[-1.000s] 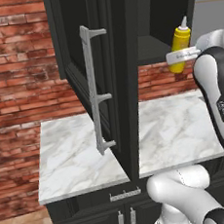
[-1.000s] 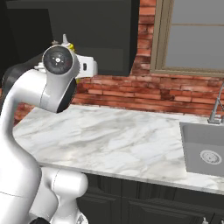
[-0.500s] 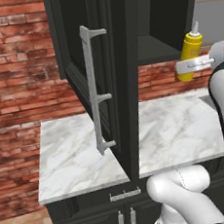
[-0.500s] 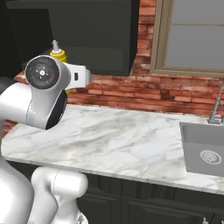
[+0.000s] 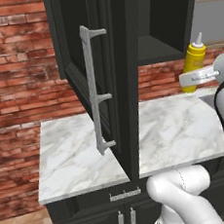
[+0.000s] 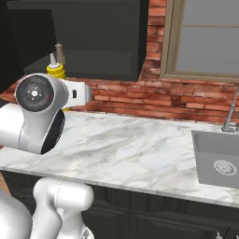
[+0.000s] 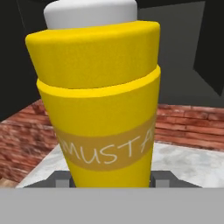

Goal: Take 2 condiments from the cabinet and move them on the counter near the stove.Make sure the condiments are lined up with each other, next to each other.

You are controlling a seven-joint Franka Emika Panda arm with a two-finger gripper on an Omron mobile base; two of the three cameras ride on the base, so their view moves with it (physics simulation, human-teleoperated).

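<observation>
I am gripping the mustard bottle [image 7: 103,100] between my 2 fingers [image 7: 162,178], closed on its lower body. It is standing upright, nozzle up, hanging in the air above the tabletop [image 5: 174,127], just outside the open cabinet [image 5: 123,59]. The shaker [image 6: 59,54] is sitting behind it on the shelf.

The yellow squeeze bottle [image 7: 103,105] looks like smooth matt plastic with a tan paper-like label band and a white plastic nozzle; the counter [image 5: 79,156] is polished white marble with grey veins, faintly glossy; the cabinet [image 5: 113,60] is black panelled wood with a satin finish, its bar handle [image 5: 94,91] dull brushed grey metal; the wall [image 5: 16,70] is rough red brick; the sink [image 6: 219,156] is matt grey steel
</observation>
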